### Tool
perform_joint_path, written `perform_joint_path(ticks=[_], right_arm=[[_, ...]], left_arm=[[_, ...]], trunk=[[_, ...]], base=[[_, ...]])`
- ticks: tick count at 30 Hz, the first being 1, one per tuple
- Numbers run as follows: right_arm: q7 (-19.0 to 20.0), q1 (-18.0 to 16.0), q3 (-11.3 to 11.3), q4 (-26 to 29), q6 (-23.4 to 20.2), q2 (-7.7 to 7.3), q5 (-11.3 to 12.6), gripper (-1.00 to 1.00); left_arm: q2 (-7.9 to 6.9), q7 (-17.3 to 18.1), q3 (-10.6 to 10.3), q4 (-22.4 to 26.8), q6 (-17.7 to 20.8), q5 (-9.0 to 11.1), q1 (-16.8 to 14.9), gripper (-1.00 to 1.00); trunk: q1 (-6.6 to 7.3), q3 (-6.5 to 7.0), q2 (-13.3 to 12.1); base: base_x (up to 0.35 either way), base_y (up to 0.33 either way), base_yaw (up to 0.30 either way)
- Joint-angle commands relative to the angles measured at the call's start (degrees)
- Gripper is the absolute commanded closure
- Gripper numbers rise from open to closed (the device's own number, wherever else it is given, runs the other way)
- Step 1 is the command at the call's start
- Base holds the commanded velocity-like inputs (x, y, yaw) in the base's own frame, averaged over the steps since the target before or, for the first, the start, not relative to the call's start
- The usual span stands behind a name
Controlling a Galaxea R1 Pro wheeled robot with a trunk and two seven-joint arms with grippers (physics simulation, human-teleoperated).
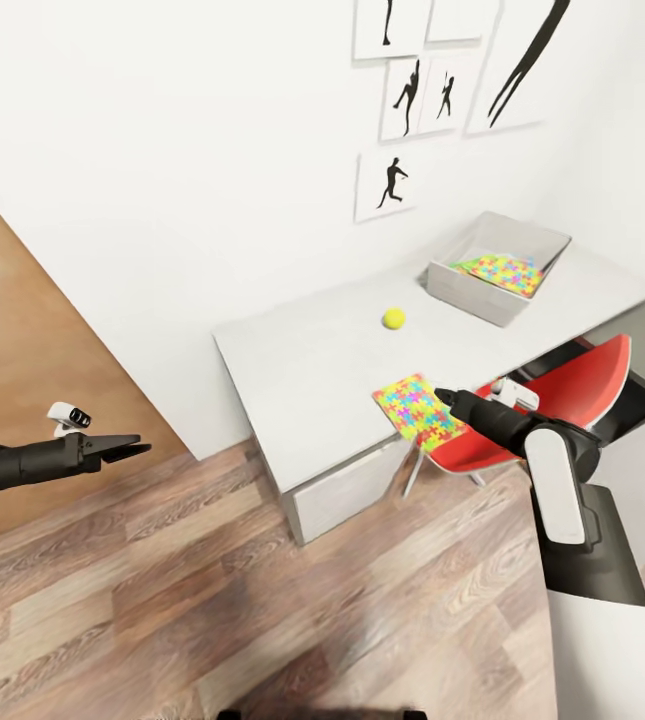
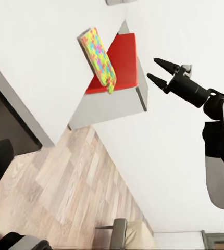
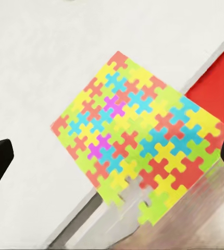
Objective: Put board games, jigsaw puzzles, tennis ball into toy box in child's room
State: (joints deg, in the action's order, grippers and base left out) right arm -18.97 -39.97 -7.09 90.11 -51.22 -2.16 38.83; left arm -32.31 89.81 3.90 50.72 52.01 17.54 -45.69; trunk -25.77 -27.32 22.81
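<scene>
Puzzle square [image 1: 419,408] lies flat at the worktop's [image 1: 302,370] near edge, one corner hanging over it above the red chair [image 1: 572,385]. My right fingers [image 1: 443,398] sit spread just beside it, gripping nothing; my right wrist view shows the overhanging corner close up [image 3: 138,151]. My left fingers [image 1: 134,446] hang released over the floor, well apart. Farther back rests the tennis ball [image 1: 394,318], then the toy box [image 1: 492,290] holding another puzzle [image 1: 504,271], visible from my head.

Bright even rendered light, soft faint shadows, no glare, slight wide-angle bending at head-view edges
</scene>
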Motion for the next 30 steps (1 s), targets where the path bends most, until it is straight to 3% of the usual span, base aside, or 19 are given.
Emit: perform_joint_path(ticks=[1,10,20,30], right_arm=[[-0.5,-0.1,0.0,-0.1,-0.1,-0.01,0.6,-1.00],[-0.4,-0.1,0.1,-0.7,0.0,0.11,0.6,-1.00],[-0.4,0.4,0.1,-1.2,0.4,0.13,0.6,-1.00],[-0.3,6.8,0.1,-1.5,0.7,0.19,0.2,-1.00]], left_arm=[[-0.03,0.2,0.0,0.0,0.6,0.0,0.0,-1.00],[-0.03,0.2,0.0,0.0,0.6,0.0,0.0,-1.00],[-0.03,0.2,0.0,-0.1,0.6,0.0,0.0,-1.00],[-0.03,0.2,0.0,-0.1,0.6,0.0,0.0,-1.00]], trunk=[[-0.01,-0.02,0.1],[-0.01,0.33,0.1],[-0.01,0.34,0.1],[-0.01,0.34,0.1]], base=[[-0.242,0.188,-0.187],[-0.255,0.183,-0.104],[-0.118,0.072,-0.004],[-0.067,0.042,0.000]])
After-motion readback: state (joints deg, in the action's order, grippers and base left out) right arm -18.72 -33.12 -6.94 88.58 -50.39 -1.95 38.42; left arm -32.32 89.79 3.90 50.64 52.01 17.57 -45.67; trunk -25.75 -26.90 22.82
